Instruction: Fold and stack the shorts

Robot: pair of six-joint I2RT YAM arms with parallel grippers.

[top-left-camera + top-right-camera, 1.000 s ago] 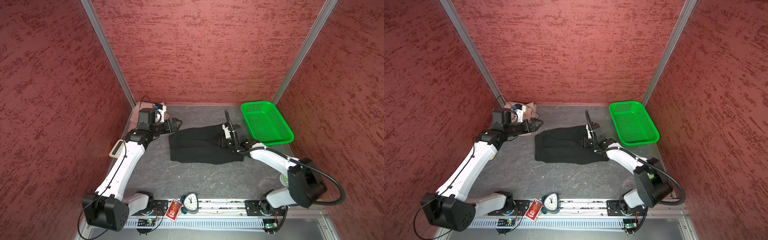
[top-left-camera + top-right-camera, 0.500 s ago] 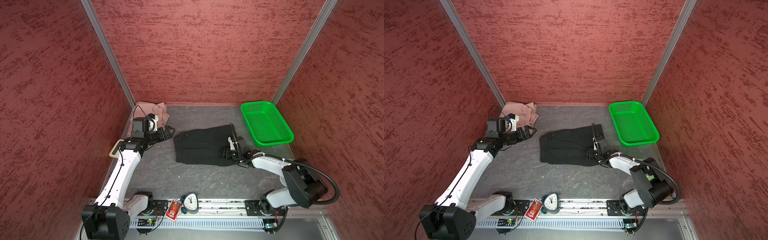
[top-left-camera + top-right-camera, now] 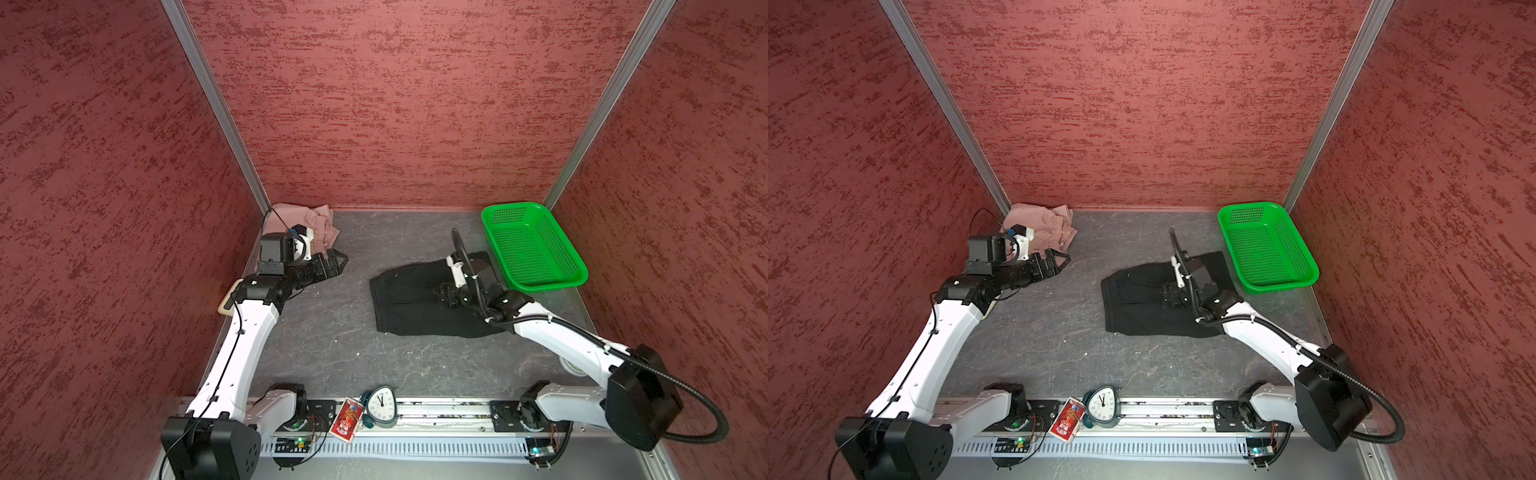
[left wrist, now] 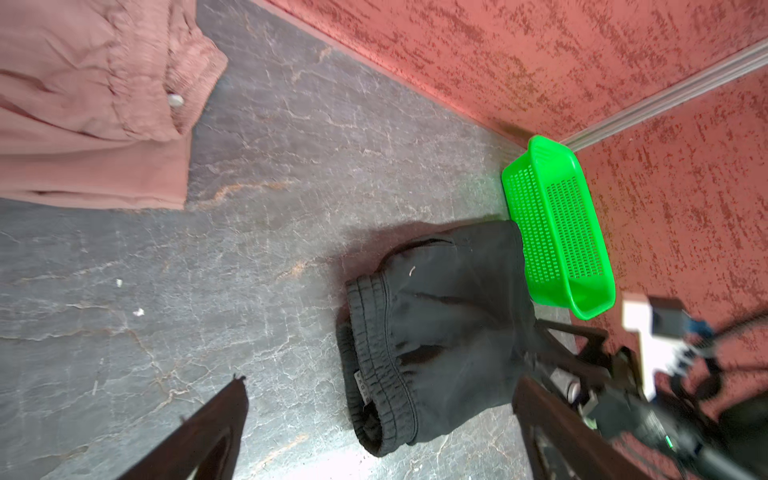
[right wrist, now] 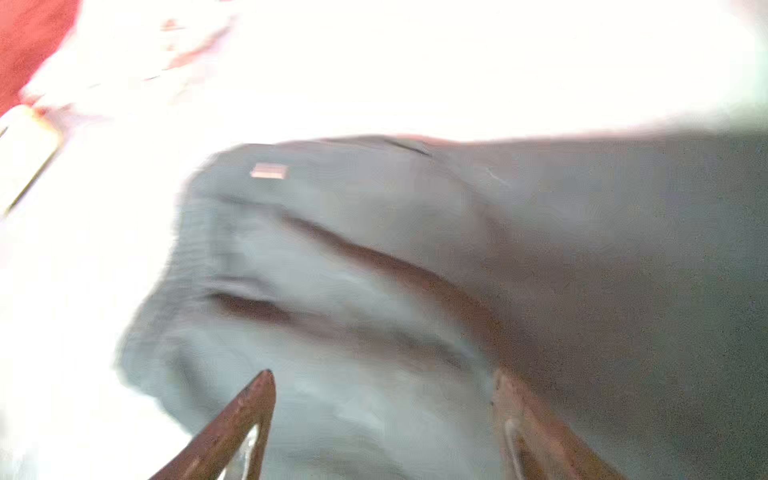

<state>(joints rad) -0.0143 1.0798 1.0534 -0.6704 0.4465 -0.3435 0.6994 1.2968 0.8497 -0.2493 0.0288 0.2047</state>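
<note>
The black shorts (image 3: 409,301) (image 3: 1136,301) lie folded flat on the dark table, right of the middle, elastic waistband (image 4: 374,374) toward the left arm. My right gripper (image 3: 441,297) (image 3: 1168,297) (image 5: 382,374) hovers over them, jaws open, nothing between them; the right wrist view is blurred. The pink shorts (image 3: 318,220) (image 3: 1046,224) (image 4: 83,104) lie folded in the back left corner. My left gripper (image 3: 338,264) (image 3: 1061,262) (image 4: 378,382) is open and empty above bare table, just in front of the pink shorts.
A green perforated basket (image 3: 540,286) (image 3: 1279,284) (image 4: 557,232) stands at the back right, touching the black shorts' far end. A small clock (image 3: 382,405) and a red card (image 3: 347,422) sit on the front rail. Red walls close three sides.
My right gripper opened wider and drew back over the black shorts, which now lie slightly farther right. My left arm pulled back from the corner, uncovering the pink shorts.
</note>
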